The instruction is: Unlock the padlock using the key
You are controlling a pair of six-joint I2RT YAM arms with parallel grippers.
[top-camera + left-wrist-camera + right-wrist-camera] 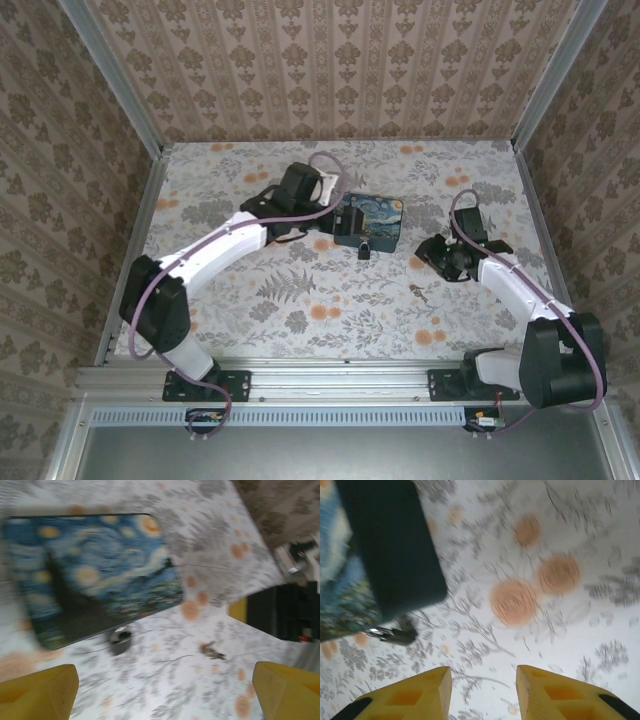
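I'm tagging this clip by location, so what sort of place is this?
Likely a staged robot test booth, not a home: wallpaper panels in a metal frame, a floral-covered table, robot arms bolted to a rail.

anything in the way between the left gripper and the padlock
Nothing visible does. The padlock hangs ahead of the open left gripper, on the front of the painted box.

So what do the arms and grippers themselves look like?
Both the left arm and right arm have white links with bulky black joints and a mauve cable looped alongside. The left gripper and right gripper carry blocky yellow fingers.
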